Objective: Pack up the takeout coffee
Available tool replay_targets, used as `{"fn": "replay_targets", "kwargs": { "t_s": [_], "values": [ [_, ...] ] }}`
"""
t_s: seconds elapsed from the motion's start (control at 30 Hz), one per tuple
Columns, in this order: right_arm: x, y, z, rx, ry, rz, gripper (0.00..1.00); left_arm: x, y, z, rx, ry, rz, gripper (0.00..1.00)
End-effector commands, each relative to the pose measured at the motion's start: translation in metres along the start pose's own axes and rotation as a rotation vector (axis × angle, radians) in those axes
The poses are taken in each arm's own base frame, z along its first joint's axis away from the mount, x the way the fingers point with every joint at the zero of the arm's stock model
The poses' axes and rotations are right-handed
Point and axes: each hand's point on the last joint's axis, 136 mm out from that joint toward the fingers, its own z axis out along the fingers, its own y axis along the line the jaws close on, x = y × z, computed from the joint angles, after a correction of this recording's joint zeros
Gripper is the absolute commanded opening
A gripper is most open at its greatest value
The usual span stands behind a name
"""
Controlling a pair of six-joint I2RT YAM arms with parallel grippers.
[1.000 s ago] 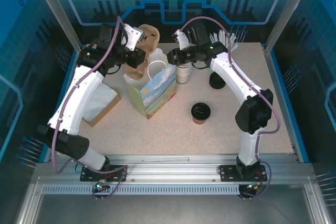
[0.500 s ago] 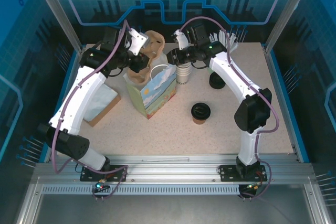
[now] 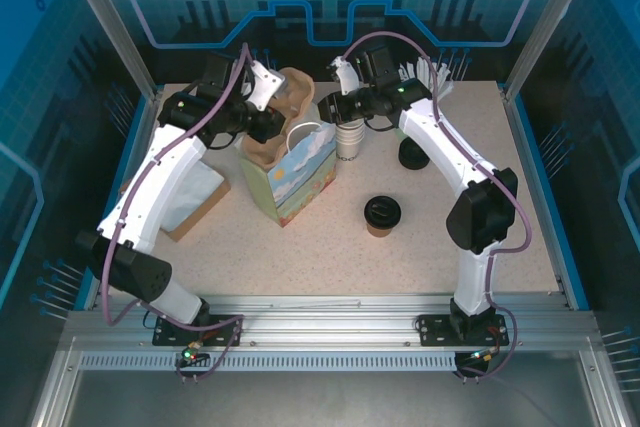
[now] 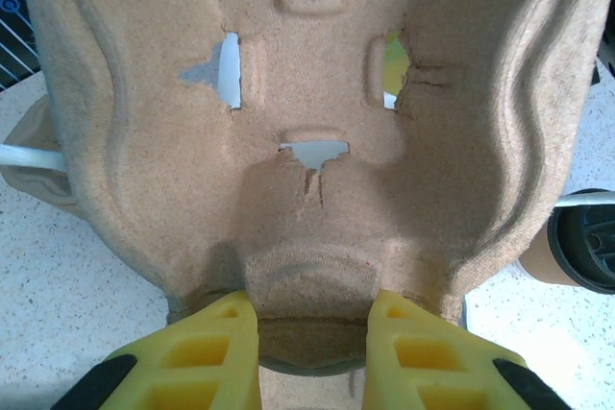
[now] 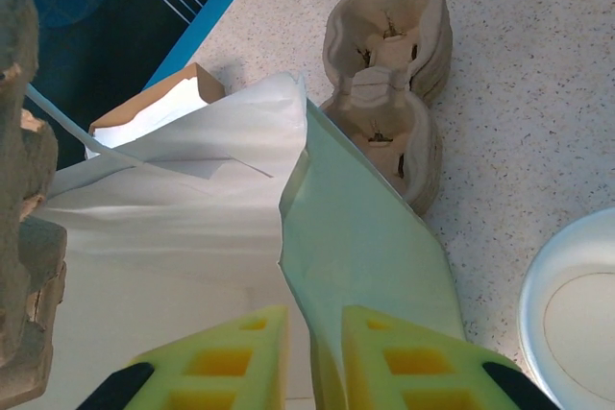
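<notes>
takeout coffee point(image 4: 582, 254) cut off at edge, white cup point(image 5: 575, 319) cropped

The gift bag's point(image 3: 295, 179) mouth is crowded: a pulp carrier point(image 3: 283, 97) is held over it at 11 o'clock, and its rim is pinched by the right gripper point(image 5: 314, 319) at 1 o'clock, with stacked white cups point(image 3: 348, 139) just beside. Bare table point(image 3: 330, 257) is left around the takeout coffee point(image 3: 382, 213) at 4 o'clock.

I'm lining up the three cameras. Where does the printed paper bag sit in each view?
Top external: the printed paper bag stands left of centre.
Left wrist: slivers of bag show through cut-outs in the pulp tray.
Right wrist: white inside and green side across the lower half, rim in the right gripper.
Shared landmark: the pulp tray at the bag's opening.
</notes>
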Motion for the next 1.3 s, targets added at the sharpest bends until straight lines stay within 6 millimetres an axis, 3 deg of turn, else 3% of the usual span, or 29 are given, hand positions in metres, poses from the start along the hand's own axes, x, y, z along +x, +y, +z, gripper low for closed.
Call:
{"fn": "replay_targets", "kwargs": {
  "t_s": [0.0,0.8,1.27],
  "values": [
    [0.001,0.002,0.004,0.006,0.008,0.005,0.21,0.013,-0.002,0.007,0.008,0.051,0.015,0.21],
    [-0.003,-0.012,0.005,0.063,-0.01,0.083,0.19,0.029,-0.01,0.02,0.049,0.156,0.044,0.21],
    [-0.001,-0.009,0.001,0.049,-0.013,0.058,0.2,0.021,0.009,0.02,-0.03,0.187,-0.01,0.21]
  ]
}}
